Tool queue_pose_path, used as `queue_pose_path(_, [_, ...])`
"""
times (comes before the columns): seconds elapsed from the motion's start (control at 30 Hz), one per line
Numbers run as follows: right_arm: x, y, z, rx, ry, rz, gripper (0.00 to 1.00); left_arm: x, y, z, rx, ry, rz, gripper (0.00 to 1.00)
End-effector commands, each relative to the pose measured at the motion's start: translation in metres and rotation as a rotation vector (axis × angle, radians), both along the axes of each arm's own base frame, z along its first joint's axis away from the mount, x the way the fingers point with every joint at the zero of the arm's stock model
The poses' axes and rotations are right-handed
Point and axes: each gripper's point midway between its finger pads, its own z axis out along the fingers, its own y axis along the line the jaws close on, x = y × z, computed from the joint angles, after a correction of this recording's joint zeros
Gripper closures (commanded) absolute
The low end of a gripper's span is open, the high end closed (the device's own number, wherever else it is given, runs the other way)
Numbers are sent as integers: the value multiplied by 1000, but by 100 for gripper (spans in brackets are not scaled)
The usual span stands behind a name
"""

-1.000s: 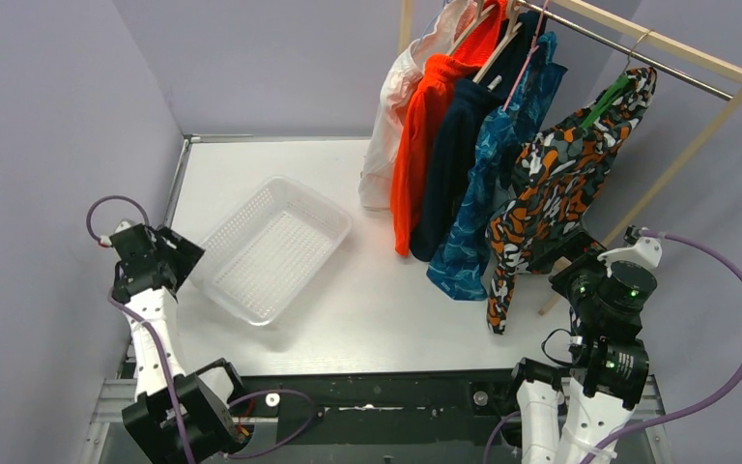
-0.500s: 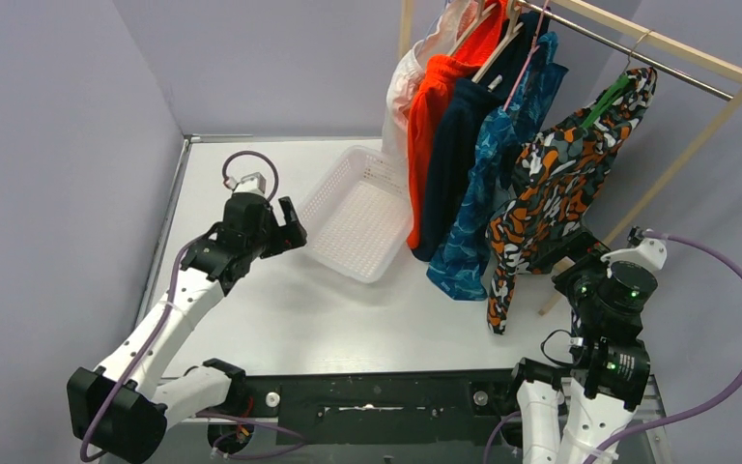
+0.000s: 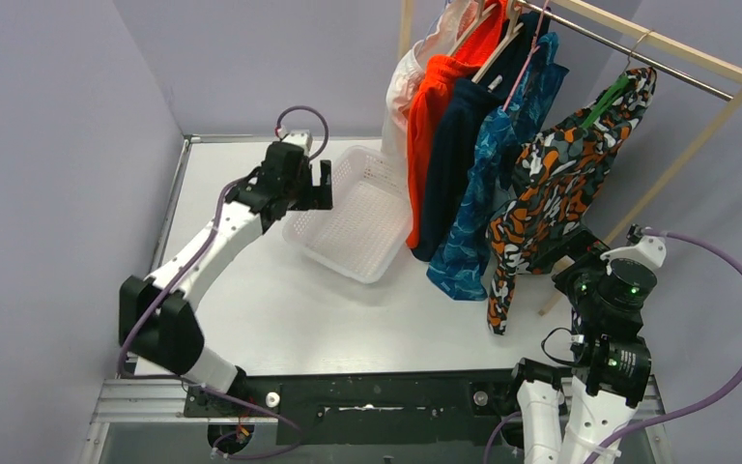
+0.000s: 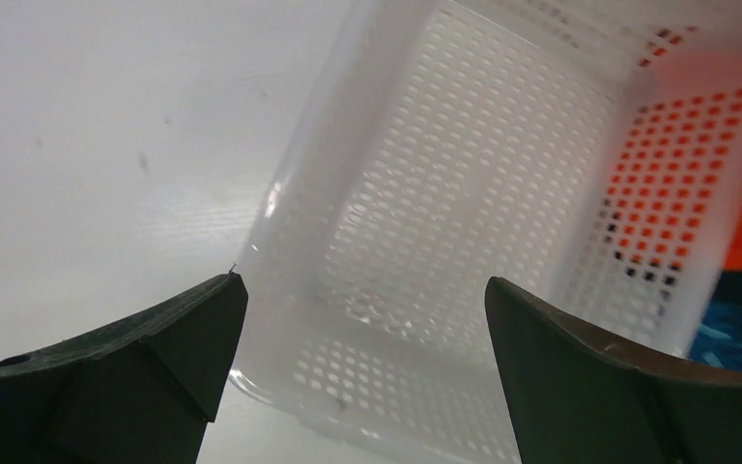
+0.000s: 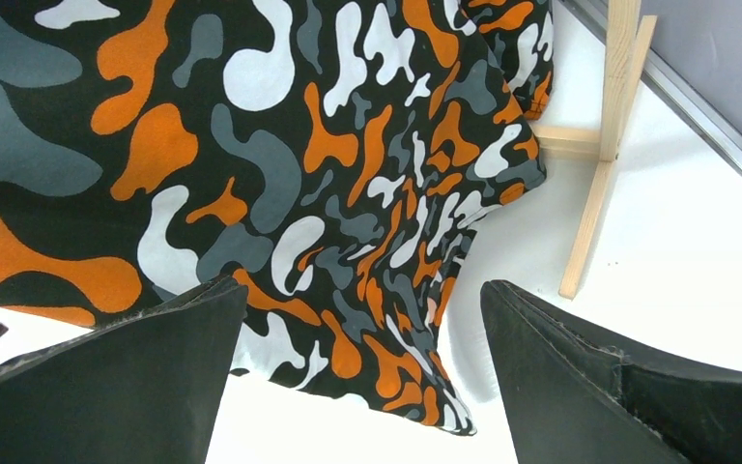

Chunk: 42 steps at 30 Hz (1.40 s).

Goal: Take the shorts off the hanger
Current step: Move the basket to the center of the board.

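Note:
Five pairs of shorts hang on hangers from a rail: white (image 3: pixel 393 92), bright orange (image 3: pixel 428 135), dark navy (image 3: pixel 449 159), teal-blue patterned (image 3: pixel 475 208) and orange-black-grey camouflage (image 3: pixel 556 188). The camouflage pair fills the right wrist view (image 5: pixel 280 145). My right gripper (image 3: pixel 570 256) is open and empty, beside the camouflage pair's hem (image 5: pixel 362 290). My left gripper (image 3: pixel 324 184) is open at the left rim of a white perforated basket (image 3: pixel 353 222). In the left wrist view the basket's near corner (image 4: pixel 415 290) lies between the open jaws of my left gripper (image 4: pixel 362 290).
A wooden rack (image 3: pixel 705 63) carries the rail; its foot (image 5: pixel 594 193) stands on the white table right of the camouflage pair. The basket sits left of the orange and navy pairs. Purple walls close in the left and back.
My left arm swung from the near left across to the basket and reached farther back. The basket moved right, up against the hanging shorts. The right arm has not moved.

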Motion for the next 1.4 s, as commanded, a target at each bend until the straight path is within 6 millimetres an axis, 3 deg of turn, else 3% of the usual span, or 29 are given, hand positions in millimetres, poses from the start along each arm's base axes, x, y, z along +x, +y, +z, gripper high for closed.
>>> queue_pose_path(0.0, [4,-2,21,-39,-52,9,2,50,49,-28,259,71,48,2])
queue_pose_path(0.1, [6,-2,19,-37,-45,11,2,65,48,-63,245,173,-22,3])
queue_pose_path(0.2, [7,-1,17,-32,-39,17,2,65,60,-93,294,282,-7,3])
queue_pose_path(0.27, [8,-1,14,-30,-30,18,2,61,76,-102,340,314,44,3])
queue_pose_path(0.33, [8,-1,11,-27,-23,16,2,50,106,-108,374,351,143,3])
queue_pose_path(0.47, [9,0,8,-21,-10,21,2,9,175,-98,475,417,341,5])
queue_pose_path(0.63, [1,0,8,-33,11,20,2,-37,226,-95,520,428,437,3])
queue_pose_path(0.73, [1,-1,3,-35,24,17,2,-39,242,-80,499,373,526,3])
queue_pose_path(0.83, [3,0,5,-28,24,24,2,-44,271,-59,489,339,676,2])
queue_pose_path(0.93, [2,-3,11,-44,14,6,2,-37,277,-25,441,229,719,3])
queue_pose_path(1.0, [1,-6,14,-54,9,-7,2,-26,261,-1,366,154,674,3])
queue_pose_path(1.03, [1,-7,13,-56,9,-12,2,-17,244,10,314,109,614,3])
queue_pose_path(1.17, [1,-7,11,-49,7,-17,2,10,147,42,193,-49,336,3])
queue_pose_path(1.27, [0,-7,12,-48,3,-19,2,21,73,38,84,-79,110,3])
queue_pose_path(1.37, [0,-7,11,-52,7,-18,2,23,1,21,6,-41,-96,3])
